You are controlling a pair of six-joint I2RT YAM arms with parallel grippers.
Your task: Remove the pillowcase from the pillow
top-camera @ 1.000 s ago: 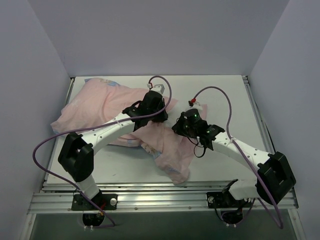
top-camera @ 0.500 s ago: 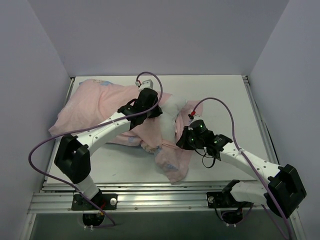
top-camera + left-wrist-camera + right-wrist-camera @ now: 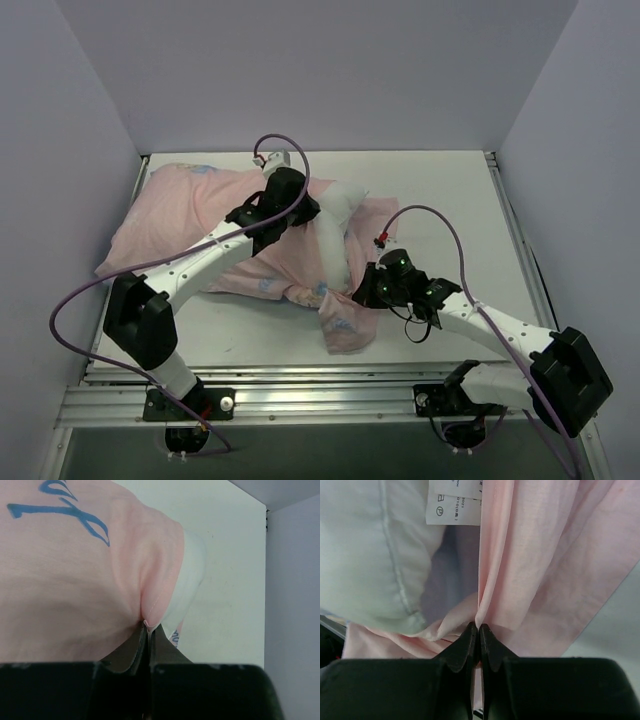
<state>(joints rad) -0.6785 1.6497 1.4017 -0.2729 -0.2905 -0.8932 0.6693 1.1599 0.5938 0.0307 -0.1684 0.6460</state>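
Observation:
The pale pink pillowcase point(image 3: 190, 215) lies across the table's left and middle, with a flap hanging toward the front edge. The white pillow point(image 3: 335, 225) shows through the opening between my grippers. My left gripper point(image 3: 300, 215) is shut on a fold of the pillowcase point(image 3: 75, 580) at the opening, with the pillow's edge point(image 3: 192, 575) beside it. My right gripper point(image 3: 366, 290) is shut on a pink fold of the pillowcase point(image 3: 530, 570). The pillow point(image 3: 365, 555) and its white tag point(image 3: 454, 505) sit just left of that fold.
The white table point(image 3: 450, 210) has bare surface at the right and back. Grey walls close in the left, back and right sides. A metal rail point(image 3: 320, 395) runs along the near edge by the arm bases.
My left gripper has pulled its fold back and left. My right gripper has pulled its fold toward the near edge. The opening has spread and more white pillow shows between them.

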